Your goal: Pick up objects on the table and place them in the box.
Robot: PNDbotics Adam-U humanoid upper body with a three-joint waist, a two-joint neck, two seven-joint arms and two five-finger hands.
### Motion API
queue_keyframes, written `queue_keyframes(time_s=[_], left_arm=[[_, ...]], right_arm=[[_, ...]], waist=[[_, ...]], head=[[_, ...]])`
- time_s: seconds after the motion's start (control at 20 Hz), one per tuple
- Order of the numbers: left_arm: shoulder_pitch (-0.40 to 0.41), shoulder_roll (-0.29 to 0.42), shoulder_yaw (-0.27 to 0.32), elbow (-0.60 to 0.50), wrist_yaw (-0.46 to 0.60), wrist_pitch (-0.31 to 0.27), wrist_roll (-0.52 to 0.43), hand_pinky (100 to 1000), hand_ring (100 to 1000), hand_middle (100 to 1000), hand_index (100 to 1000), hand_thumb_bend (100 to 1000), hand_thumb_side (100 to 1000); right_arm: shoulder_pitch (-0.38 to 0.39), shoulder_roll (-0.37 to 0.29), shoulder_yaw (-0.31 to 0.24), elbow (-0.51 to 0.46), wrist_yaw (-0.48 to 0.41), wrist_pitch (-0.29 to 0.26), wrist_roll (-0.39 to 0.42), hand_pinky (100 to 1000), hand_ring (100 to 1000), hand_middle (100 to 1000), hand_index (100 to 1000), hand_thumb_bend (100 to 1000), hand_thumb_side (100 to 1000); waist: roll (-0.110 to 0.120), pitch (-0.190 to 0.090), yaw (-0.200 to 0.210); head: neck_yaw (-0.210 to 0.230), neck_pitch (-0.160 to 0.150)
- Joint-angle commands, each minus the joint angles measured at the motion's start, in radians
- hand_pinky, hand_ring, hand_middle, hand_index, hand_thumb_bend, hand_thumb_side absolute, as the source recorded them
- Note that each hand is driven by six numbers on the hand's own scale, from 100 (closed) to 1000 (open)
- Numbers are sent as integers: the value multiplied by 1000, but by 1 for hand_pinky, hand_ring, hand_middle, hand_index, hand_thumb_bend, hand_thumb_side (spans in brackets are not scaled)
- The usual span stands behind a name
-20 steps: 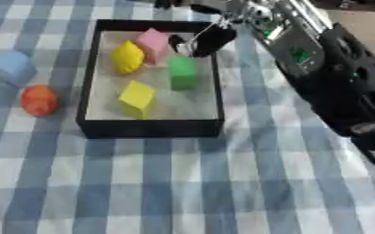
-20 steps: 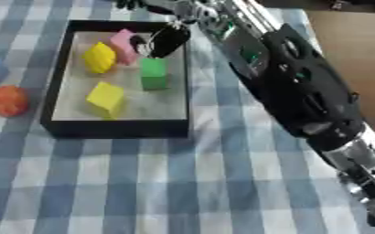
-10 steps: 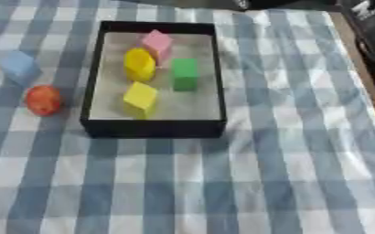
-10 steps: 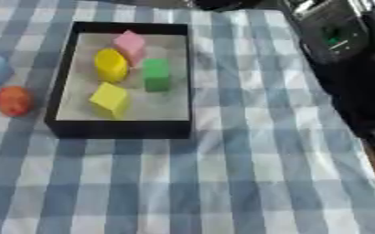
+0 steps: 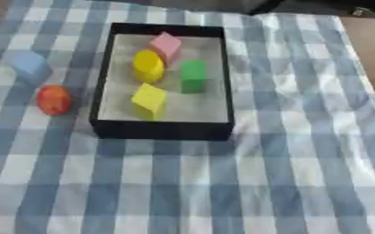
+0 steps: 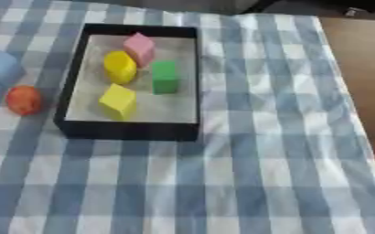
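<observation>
Gone from above the box (image 5: 162, 130) is the right arm; neither hand is showing now, so their state cannot be told. Four blocks are lying inside: pink (image 5: 167, 45), green (image 5: 193, 76) and two yellow. Orange (image 5: 54, 99) and blue (image 5: 30, 66) are waiting just left of it, probably next.

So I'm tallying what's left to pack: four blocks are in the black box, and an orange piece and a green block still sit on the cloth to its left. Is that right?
Not quite. The block on the cloth beside the orange piece is a blue block, not green; the green block is already inside the black box. The left eye view shows this. The rest stands: four blocks in the box, two pieces left of it.
</observation>
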Motion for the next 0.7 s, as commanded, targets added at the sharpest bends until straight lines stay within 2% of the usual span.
queue_keyframes(time_s=[0.05,0.2,0.35,0.5,0.7], left_arm=[[-20,48,-1,-7,-19,-1,-13,808,816,833,861,132,735],[-32,59,-13,-5,-48,1,-33,809,817,833,865,130,722],[-56,83,-33,1,-88,2,-68,810,816,831,870,142,683],[-90,132,-66,12,-132,3,-111,812,816,829,871,150,641],[-143,207,-120,36,-195,5,-174,818,826,834,875,187,602]], right_arm=[[39,-7,-90,-22,-52,30,-51,806,816,718,847,100,546],[111,9,-163,-12,-97,62,-96,800,810,718,846,100,563],[182,33,-230,16,-141,65,-140,794,802,711,841,100,604],[245,58,-270,38,-185,33,-184,795,802,709,841,100,631],[288,80,-288,89,-249,-26,-248,799,821,730,850,100,699]], waist=[[16,-29,-3],[19,-22,-6],[22,-17,-5],[26,-13,-6],[34,-7,-10]], head=[[19,-18],[27,-27],[25,-33],[22,-37],[24,-45]])
